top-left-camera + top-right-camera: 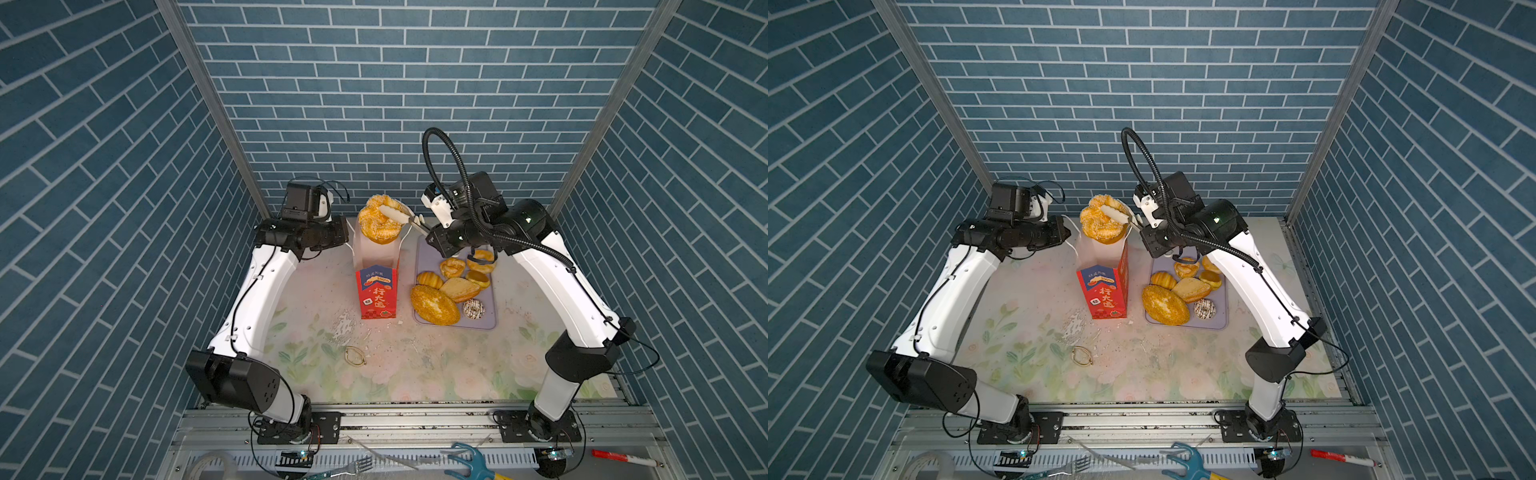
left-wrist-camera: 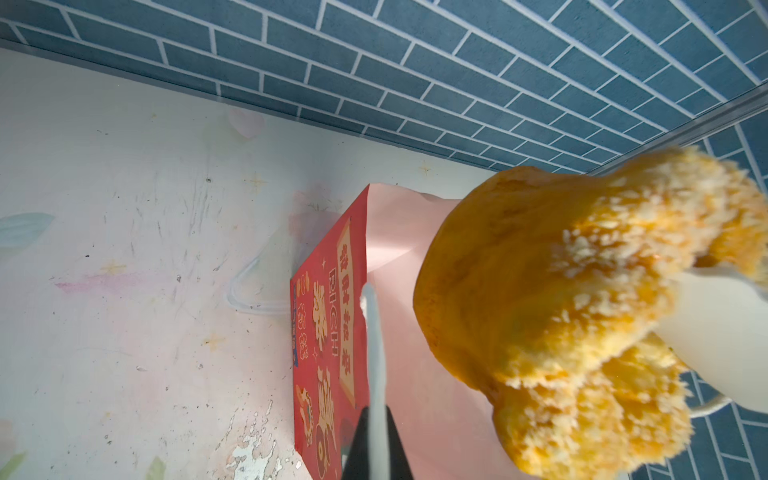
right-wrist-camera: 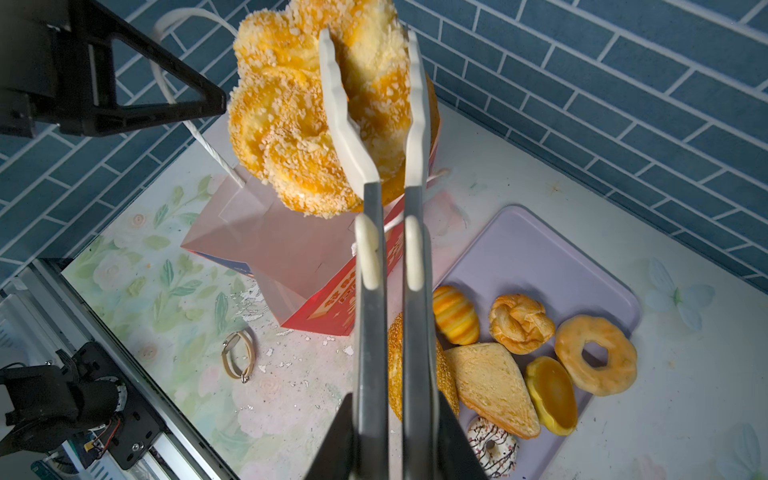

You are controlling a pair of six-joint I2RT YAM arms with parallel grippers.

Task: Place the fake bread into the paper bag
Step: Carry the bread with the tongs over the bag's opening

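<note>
My right gripper (image 3: 369,37) is clamped on the sugared twist bun (image 1: 376,227), one finger either side of a strand. It holds the bun over the open mouth of the paper bag (image 1: 376,293); I cannot tell whether the bun touches the rim. The bag stands upright mid-table. My left gripper (image 2: 366,293) reaches in from the bag's 9 o'clock, jaws pressed together right along the top edge of that wall. I cannot tell whether any paper is nipped between them. That wall's white cord handle (image 3: 210,146) runs up past the left gripper's black frame, close beside the bun. The opposite handle (image 3: 392,223) lies under my right fingers.

At the bag's 3 o'clock lies the lilac tray (image 1: 490,322) with the rest of the bread:
- seeded loaf (image 1: 434,305)
- wedge slice (image 3: 492,388)
- drizzled doughnut (image 3: 492,451)
- striped roll (image 3: 455,316)
- knot roll (image 3: 521,324)
- small oval bun (image 3: 552,395)
- ring doughnut (image 3: 596,355), partly under my right arm in both top views

At the bag's 6 o'clock a gold clasp (image 1: 354,356) lies on the floral table cover (image 1: 415,365). A flaked patch (image 1: 343,326) sits at 7 o'clock.

On the bag I read "RICH" (image 2: 334,311) on the red side and "100%" (image 1: 382,279) on the blue panel, above large Chinese characters (image 1: 379,300).
</note>
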